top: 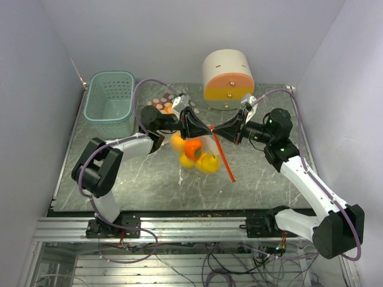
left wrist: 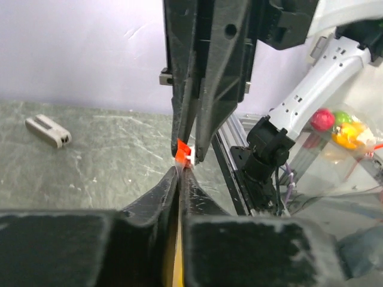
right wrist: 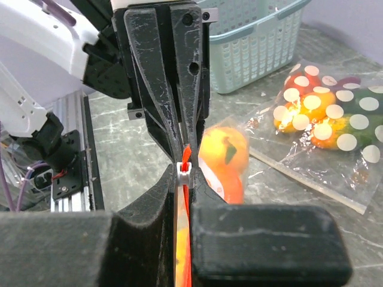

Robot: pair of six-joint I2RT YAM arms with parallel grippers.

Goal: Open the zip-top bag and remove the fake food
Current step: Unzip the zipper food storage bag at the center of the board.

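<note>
From the near edge of the desk (top: 149, 179) the two arms reach inward and meet above its middle, tips almost touching. The left claw (top: 203, 127) is closed down to a thin slit on the top edge of the zip-top bag (top: 187, 139). From its own wrist camera the film between the fingers (left wrist: 157, 197) is hard to see, so that hold is likely rather than certain. The right claw (top: 220, 133) is pinched shut on the same top edge, right at the red zip strip (top: 226, 161) and its small white slider (right wrist: 184, 170). The loose end of the strip trails down to the right. The bag hangs below the two claws, lifted off the desk, with the fake food (top: 194, 152) inside it: an orange piece and yellow ones bunched at the bottom. Farther back, a spotted bag (right wrist: 323, 119) lies flat on the desk, holding more coloured pieces. Behind it at the far left stands a pale green basket (top: 111, 122), and at the far edge, right of centre, a cream-and-orange round container (top: 227, 75).
</note>
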